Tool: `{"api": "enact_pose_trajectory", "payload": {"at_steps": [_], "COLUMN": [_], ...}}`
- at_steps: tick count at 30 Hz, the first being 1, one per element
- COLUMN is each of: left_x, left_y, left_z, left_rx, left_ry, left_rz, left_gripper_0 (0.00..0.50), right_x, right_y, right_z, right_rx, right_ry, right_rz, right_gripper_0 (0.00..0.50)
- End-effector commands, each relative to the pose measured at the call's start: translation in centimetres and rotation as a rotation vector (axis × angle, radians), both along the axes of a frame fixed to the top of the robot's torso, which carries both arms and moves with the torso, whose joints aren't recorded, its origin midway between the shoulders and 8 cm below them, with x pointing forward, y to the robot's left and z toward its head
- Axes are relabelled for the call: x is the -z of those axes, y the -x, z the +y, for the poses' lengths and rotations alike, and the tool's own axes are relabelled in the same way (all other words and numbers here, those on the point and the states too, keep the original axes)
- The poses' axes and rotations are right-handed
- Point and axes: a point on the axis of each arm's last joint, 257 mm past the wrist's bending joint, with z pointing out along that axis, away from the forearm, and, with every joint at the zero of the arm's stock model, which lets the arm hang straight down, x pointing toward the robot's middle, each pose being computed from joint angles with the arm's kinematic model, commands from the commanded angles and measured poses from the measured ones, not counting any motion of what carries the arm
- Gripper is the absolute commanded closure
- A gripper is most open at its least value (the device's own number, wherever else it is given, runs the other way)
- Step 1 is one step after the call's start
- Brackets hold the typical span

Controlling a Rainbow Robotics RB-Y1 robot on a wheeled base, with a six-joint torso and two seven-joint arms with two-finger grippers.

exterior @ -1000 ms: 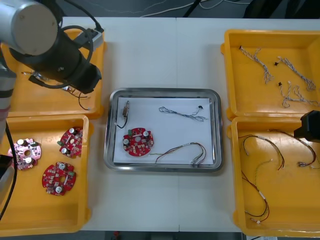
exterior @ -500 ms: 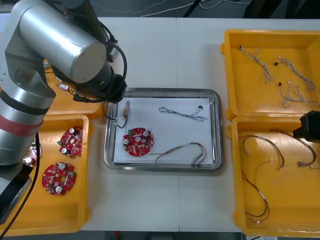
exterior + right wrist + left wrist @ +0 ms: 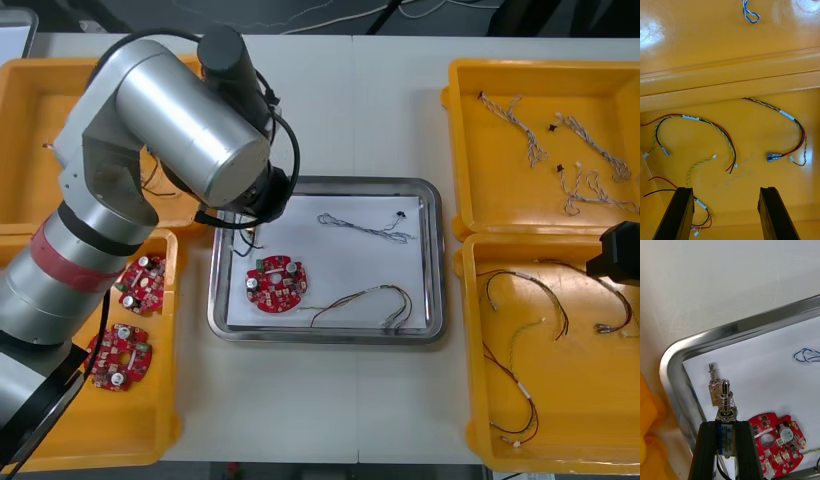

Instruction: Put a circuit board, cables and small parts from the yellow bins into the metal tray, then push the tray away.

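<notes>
The left gripper is seen just over the far left corner of the tray. Its fingers are clamped on a small metal part. The part is held level, and a spring is wound round one end. A second metal part is lying on the white inside of the tray, just past the held one. It cannot be told if the two are touching. A red board is lying in the tray beside the fingers.

From above, that corner of the tray is covered by the big silver left arm. A blue and white cable is laid at the far side of the tray. A red and yellow cable is laid at the near side, next to the board. Three more boards are left in the near left bin.

The right gripper is held over the near right bin. Its fingers are kept apart, and nothing is held between them. Loose cables are spread on the bin floor below it.
</notes>
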Motion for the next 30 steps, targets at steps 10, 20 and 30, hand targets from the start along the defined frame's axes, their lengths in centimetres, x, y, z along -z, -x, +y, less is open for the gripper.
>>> {"api": "enact_pose_trajectory", "payload": {"at_steps": [10,20,30], "left_x": [3.2,5.2,6.1], "left_y": [-0.2,-0.9,-0.8], "left_z": [-3.7,-4.1,-4.1], "left_rx": [-0.082,-0.089,-0.100], "left_ry": [0.108,0.113,0.109], "left_rz": [0.023,0.025,0.037], "left_gripper_0": [0.500,0.500,0.500], "right_x": [-1.5,-1.5,-1.5], "right_y": [0.3,0.3,0.3], "right_z": [-1.6,-1.6,-1.6], "right_rx": [-0.014,-0.014,-0.014], "right_ry": [0.051,0.051,0.051], "right_rz": [-0.028,-0.028,-0.028], "right_gripper_0": [0.000,0.000,0.000]}}
